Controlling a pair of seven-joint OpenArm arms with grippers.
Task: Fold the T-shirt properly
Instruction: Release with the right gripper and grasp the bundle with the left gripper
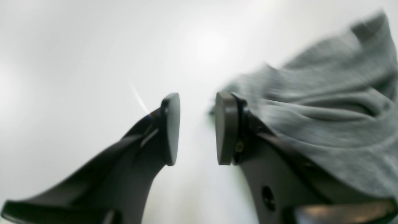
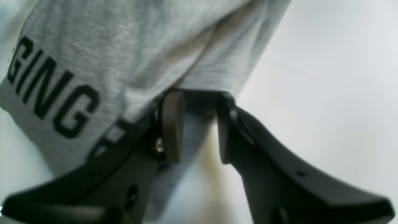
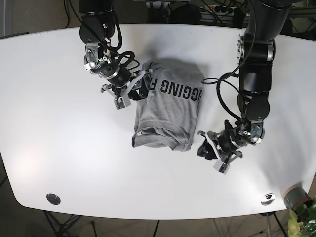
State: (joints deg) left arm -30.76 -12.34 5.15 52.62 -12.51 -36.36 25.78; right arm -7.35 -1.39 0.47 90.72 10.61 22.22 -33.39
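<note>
The grey T-shirt point(image 3: 170, 106) with black lettering lies partly folded in the middle of the white table point(image 3: 59, 138). My right gripper point(image 3: 134, 90) is at the shirt's upper left edge. In the right wrist view this gripper point(image 2: 198, 130) is open, with a fold of the T-shirt point(image 2: 102, 53) lying under and between the spread fingers. My left gripper point(image 3: 202, 147) is held above the table just off the shirt's lower right corner. In the left wrist view that gripper point(image 1: 198, 129) is open and holds nothing, and the T-shirt point(image 1: 326, 105) is bunched beside its right finger.
Two round fittings point(image 3: 53, 198) point(image 3: 268, 198) sit near the table's front edge. A grey pot with a plant point(image 3: 296, 197) stands past the front right corner. Cables point(image 3: 224, 81) hang from the arm on the right.
</note>
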